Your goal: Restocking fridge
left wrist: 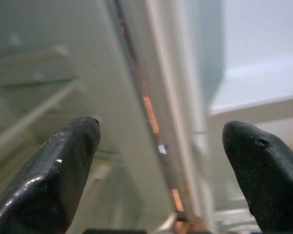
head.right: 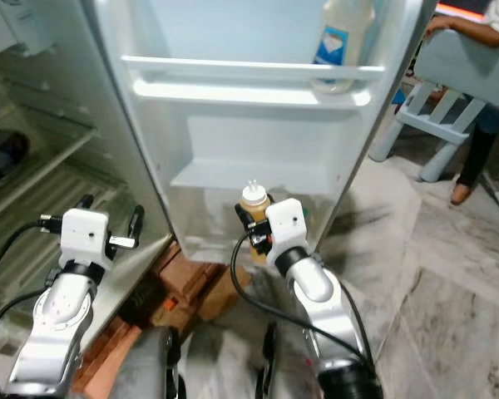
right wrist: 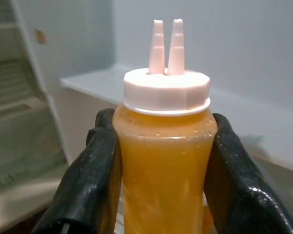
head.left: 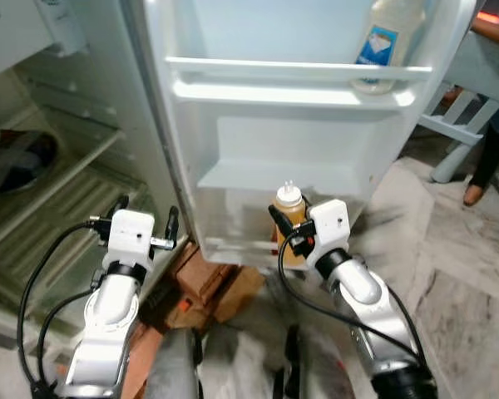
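Down at the lowest shelf of the open fridge door (head.left: pixel 233 158), the right gripper (right wrist: pixel 161 161) clamps a squeeze bottle of orange sauce (head.left: pixel 289 224), one black finger pressed on each side of its body just under the white cap with two nozzles (right wrist: pixel 166 78). The bottle stands upright, held at the level of the bottom door shelf (head.left: pixel 241 248); whether its base rests on that shelf I cannot tell, since the gripper and wrist hide it. Higher up, a pale bottle with a blue label (head.left: pixel 387 41) sits behind the rail of the upper door shelf (head.left: pixel 266 71). The left gripper (head.left: pixel 145 218) hovers near the hinge edge of the door, fingers spread wide apart and holding nothing, with the fridge's wire shelves (head.left: pixel 58 199) off to its left. Reddish bricks (head.left: pixel 212 278) lie on the floor beneath the door. Off to the right, a person (head.left: pixel 491 125) stands beside a light blue chair (head.left: pixel 474 83) on the marble floor (head.left: pixel 457 266).
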You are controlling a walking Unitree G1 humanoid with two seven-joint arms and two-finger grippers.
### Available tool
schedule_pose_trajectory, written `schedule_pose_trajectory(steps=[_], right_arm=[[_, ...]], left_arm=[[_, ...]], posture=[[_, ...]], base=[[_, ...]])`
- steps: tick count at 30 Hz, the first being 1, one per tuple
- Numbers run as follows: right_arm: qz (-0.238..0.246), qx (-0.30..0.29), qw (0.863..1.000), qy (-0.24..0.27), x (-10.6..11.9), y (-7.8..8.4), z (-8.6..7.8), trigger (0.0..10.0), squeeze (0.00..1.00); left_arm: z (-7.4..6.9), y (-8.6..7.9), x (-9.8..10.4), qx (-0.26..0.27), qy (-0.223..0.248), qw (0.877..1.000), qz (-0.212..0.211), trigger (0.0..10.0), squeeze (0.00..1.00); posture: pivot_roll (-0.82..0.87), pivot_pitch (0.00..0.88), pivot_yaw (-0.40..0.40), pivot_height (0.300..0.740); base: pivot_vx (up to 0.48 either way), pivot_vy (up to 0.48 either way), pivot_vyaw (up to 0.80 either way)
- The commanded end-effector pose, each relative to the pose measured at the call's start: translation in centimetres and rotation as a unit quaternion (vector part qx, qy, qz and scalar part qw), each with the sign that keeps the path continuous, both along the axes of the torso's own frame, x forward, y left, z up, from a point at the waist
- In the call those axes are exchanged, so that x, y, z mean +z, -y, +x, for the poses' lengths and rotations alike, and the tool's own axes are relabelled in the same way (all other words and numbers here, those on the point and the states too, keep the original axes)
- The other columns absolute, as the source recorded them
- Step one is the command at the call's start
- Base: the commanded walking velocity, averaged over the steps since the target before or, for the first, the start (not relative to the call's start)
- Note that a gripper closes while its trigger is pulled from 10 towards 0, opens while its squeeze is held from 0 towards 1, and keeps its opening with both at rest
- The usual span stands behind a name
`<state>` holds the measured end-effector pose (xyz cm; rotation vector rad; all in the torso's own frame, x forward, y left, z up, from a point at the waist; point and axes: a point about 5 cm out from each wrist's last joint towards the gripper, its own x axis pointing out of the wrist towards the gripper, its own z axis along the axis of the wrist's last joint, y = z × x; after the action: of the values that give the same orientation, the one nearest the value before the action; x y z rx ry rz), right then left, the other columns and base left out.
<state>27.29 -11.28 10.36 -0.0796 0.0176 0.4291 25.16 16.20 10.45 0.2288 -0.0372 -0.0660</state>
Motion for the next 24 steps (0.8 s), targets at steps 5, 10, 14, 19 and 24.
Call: schedule_pose_trajectory(steps=[5,10,14,19,24], right_arm=[[0.001,-0.005,1.0,0.005,0.25,0.43,0.01,10.0,0.0],[0.004,0.006,1.0,0.002,0.15,0.23,-0.01,10.0,0.0],[0.006,0.011,1.0,0.0,0.16,0.17,0.0,10.0,0.0],[0.007,0.017,1.0,0.001,0.22,0.06,-0.01,10.0,0.0],[-0.004,0.028,1.0,0.009,0.29,-0.13,-0.09,10.0,0.0]], left_arm=[[-0.11,0.18,-0.06,-0.003,-0.005,1.0,0.002,10.0,0.0],[-0.12,0.05,-0.05,0.007,-0.004,1.0,0.006,10.0,0.0],[-0.09,-0.12,-0.12,0.016,-0.008,1.0,0.008,10.0,0.0],[-0.01,-0.18,-0.2,0.021,-0.012,1.0,0.005,10.0,0.0],[0.03,-0.12,-0.18,0.019,-0.011,1.0,0.007,10.0,0.0]], posture=[[0.07,0.088,-0.012,0.63],[0.07,0.088,-0.014,0.63],[0.07,0.089,-0.016,0.63],[0.07,0.09,-0.016,0.63],[0.07,0.09,-0.017,0.63]], base=[[0.0,0.0,0.0],[0.0,0.0,0.0],[0.0,0.0,0.0],[0.0,0.051,0.0],[0.0,0.051,0.16]])
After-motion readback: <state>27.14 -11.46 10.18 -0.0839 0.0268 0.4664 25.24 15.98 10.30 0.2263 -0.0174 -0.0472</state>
